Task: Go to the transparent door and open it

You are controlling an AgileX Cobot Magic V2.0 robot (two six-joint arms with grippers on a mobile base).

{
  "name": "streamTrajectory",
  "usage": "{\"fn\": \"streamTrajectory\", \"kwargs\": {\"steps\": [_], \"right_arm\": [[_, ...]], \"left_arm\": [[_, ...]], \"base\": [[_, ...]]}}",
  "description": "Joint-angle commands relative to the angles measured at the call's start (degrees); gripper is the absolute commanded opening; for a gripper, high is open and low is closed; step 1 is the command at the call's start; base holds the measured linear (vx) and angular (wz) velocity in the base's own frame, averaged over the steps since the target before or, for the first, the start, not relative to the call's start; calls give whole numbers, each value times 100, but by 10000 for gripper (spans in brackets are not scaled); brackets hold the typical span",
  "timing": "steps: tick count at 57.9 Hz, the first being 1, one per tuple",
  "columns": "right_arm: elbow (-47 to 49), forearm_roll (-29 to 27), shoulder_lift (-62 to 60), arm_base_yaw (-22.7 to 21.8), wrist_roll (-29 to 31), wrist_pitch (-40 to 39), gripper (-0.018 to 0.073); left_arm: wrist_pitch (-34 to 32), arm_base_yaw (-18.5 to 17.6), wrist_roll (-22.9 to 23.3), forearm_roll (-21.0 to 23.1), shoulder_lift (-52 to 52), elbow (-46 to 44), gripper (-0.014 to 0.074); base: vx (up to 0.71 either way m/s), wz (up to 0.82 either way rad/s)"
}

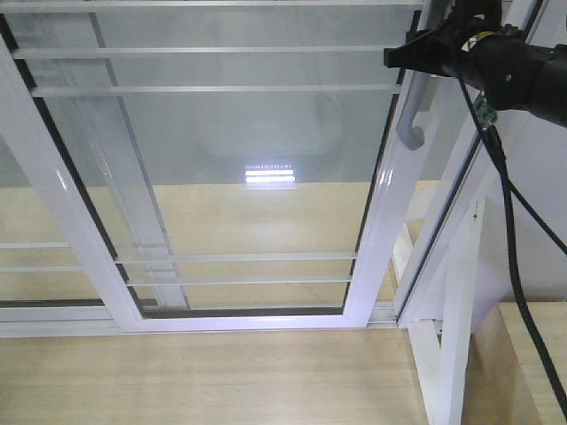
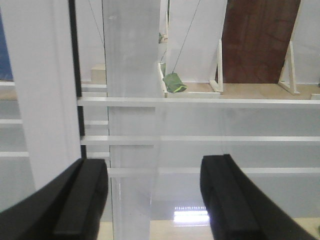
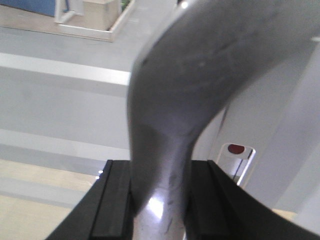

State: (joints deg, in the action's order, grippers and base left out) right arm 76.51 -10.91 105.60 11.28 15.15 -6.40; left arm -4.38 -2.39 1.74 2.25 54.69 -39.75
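Observation:
The transparent door (image 1: pixel 221 159) fills the front view, clear glass in a glossy white frame (image 1: pixel 376 239) crossed by thin white bars (image 1: pixel 204 51). Its grey curved handle (image 1: pixel 413 133) hangs at the upper right. My right gripper (image 1: pixel 404 55) reaches in from the top right and is shut on the handle (image 3: pixel 200 75), which sits between both black fingers (image 3: pixel 117 200). A small lock plate (image 3: pixel 236 156) with a red dot shows just beyond. My left gripper (image 2: pixel 155 195) is open and holds nothing, close in front of barred glass (image 2: pixel 200 101) and a white upright (image 2: pixel 40 90).
A bare white slanted post (image 1: pixel 456 310) stands at the lower right, next to the door frame. A black cable (image 1: pixel 514 257) hangs from the right arm. Light wooden floor (image 1: pixel 204 381) lies before the door's bottom track (image 1: pixel 53 323). A green object (image 2: pixel 175 82) and a brown panel (image 2: pixel 260 40) show through the glass.

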Motion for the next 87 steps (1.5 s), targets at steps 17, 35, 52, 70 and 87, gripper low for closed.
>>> {"fn": "streamTrajectory", "kwargs": {"steps": [17, 35, 52, 70, 87], "right_arm": [[189, 90, -414, 640, 28, -196, 62], [177, 86, -1040, 816, 28, 1007, 61], [157, 86, -1974, 832, 257, 2258, -10], [-1673, 71, -3598, 832, 347, 1200, -6], [-3395, 71, -5198, 832, 357, 932, -4]], "left_arm": [[-393, -1, 17, 30, -71, -204, 524], [74, -1, 34, 30, -69, -204, 524], [80, -239, 18, 30, 27, -204, 524], [-1348, -1356, 32, 30, 1215, -204, 524], [-2096, -2156, 37, -16, 2703, -1056, 524]], "base": [[0, 0], [0, 0], [0, 0], [0, 0], [0, 0]]}}
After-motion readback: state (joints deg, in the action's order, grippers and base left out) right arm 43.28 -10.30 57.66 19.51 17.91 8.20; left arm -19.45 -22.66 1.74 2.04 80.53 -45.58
